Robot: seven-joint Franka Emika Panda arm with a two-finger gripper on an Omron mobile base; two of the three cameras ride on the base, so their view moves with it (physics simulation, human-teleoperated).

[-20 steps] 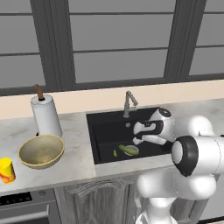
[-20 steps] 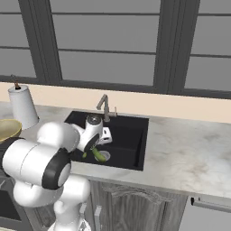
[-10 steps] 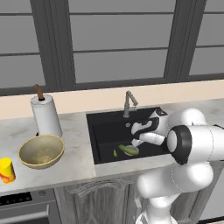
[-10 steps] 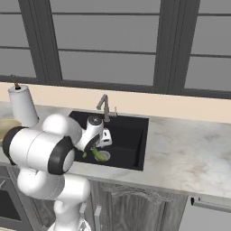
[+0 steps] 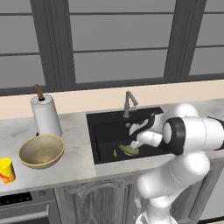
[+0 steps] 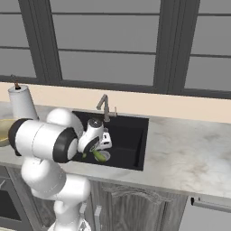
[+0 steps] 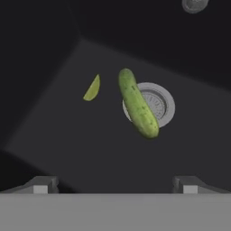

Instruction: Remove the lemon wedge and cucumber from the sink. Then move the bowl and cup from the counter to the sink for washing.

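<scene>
Down in the black sink point(image 5: 103, 131), the cucumber point(image 7: 137, 103) lies flat on the floor, a dark green speckled oblong with rounded ends, one end overlapping the rim of the round silver drain point(image 7: 159, 103). Just beside it, apart, sits the lemon wedge point(image 7: 92, 88), a tiny yellow-green curved sliver. Both rest near the front wall of the basin in the left base view. Over on the light grey marbled desk point(image 5: 78, 151), left of the sink, the bowl point(image 5: 42, 151) stands upright, wide, tan-olive, speckled beige inside. The cup point(image 5: 6, 169), small, yellow with red markings, stands upright near the bowl at the desk's front edge.
</scene>
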